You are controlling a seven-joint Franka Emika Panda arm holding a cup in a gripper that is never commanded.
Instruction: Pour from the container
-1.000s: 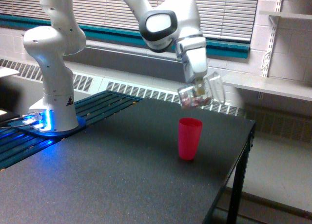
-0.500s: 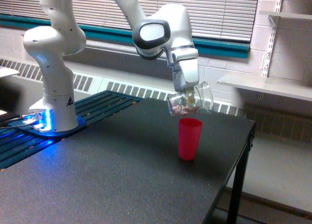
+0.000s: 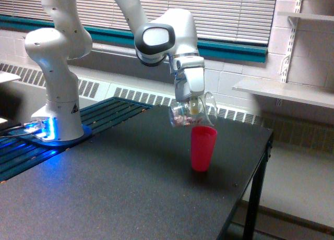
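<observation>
My gripper [image 3: 192,105] is shut on the clear plastic cup [image 3: 191,111], which hangs tipped on its side well above the table. Its mouth points toward the exterior view's right, and small reddish-white bits lie inside near the closed bottom. An opaque pink-red cup [image 3: 202,147] stands upright on the black table [image 3: 104,193], directly below and slightly right of the clear cup. The clear cup's lower wall sits just above the red cup's rim. I cannot see any bits falling.
The arm's white base [image 3: 55,78] stands at the exterior view's left on a blue-lit plate. The table's right edge [image 3: 261,162] runs close to the red cup. A white shelf [image 3: 287,91] and wall radiators lie behind.
The gripper has carried the clear cup left, from right of the red cup to just over its rim. The cup stays tipped. The red cup has not moved.
</observation>
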